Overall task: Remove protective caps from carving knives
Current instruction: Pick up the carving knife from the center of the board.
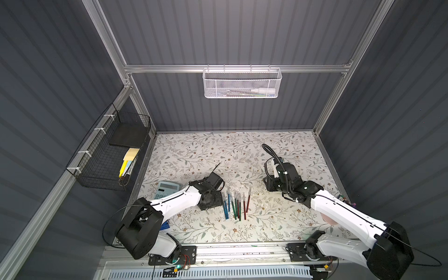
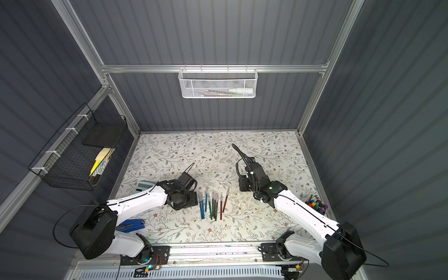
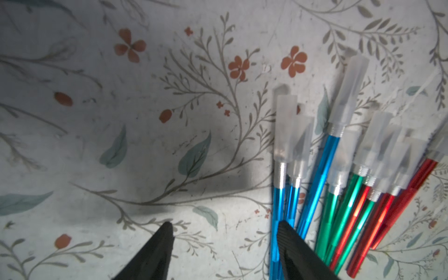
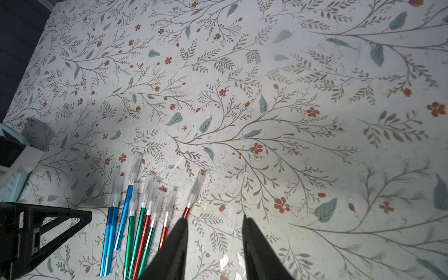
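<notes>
Your left gripper (image 3: 225, 232) sits closest in its wrist view. Its fingers (image 3: 167, 244) are apart with only bare table (image 3: 121, 109) between them. One finger lies over the outermost blue knife (image 3: 278, 201), not around it. The knives (image 3: 339, 198) fan out beside it, and every cap seen here is on; the caps (image 3: 286, 131) are frosted. Shift sideways until that blue handle sits squarely between the pads, then close low on the handle, well clear of the cap.

In the right wrist view, your right gripper (image 4: 214, 225) is likewise parted and empty. One finger overlaps the lone red knife (image 4: 186, 212) at the row's far end. Pick one knife for both arms and don't split your attention.

In both top views the knives (image 1: 236, 206) lie in a row near the table's front edge, about midway between its side edges, with a gripper on each flank. Pin the handle with one arm and draw the cap straight off along the shaft with the other. A twist or sideways tug would likely scatter the neighbours.
</notes>
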